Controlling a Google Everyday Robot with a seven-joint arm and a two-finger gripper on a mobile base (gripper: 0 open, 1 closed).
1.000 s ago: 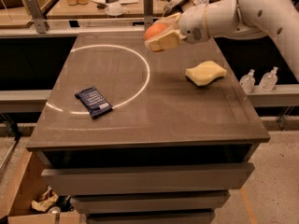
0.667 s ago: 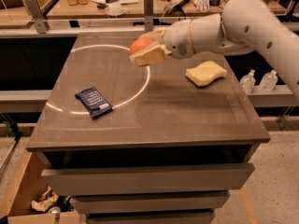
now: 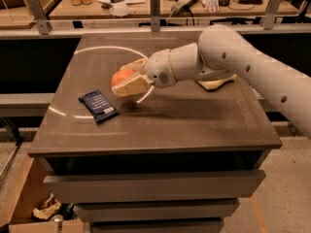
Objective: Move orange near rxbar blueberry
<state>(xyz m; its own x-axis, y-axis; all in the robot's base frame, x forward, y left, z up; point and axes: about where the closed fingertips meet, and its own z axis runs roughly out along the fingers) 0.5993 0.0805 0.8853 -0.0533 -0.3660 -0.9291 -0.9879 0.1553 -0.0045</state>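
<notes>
My gripper (image 3: 127,80) is over the left middle of the brown table (image 3: 194,125), shut on the orange (image 3: 120,76), a round bright orange fruit held between its pale fingers (image 3: 131,87) a little above the tabletop. The rxbar blueberry (image 3: 98,106), a flat dark navy wrapper with pale lettering, lies on the table just left of and below the orange, a short gap away. My white arm reaches in from the right.
A pale yellow sponge (image 3: 214,84) lies at the right rear of the table, partly behind my arm. A bright ring of light (image 3: 97,50) marks the left tabletop. Cluttered benches stand behind. A cardboard box (image 3: 29,212) sits on the floor at lower left.
My gripper has carried the orange from the middle rear of the table leftward and forward, lower, ending close to the rxbar blueberry. The bar and sponge have not moved.
</notes>
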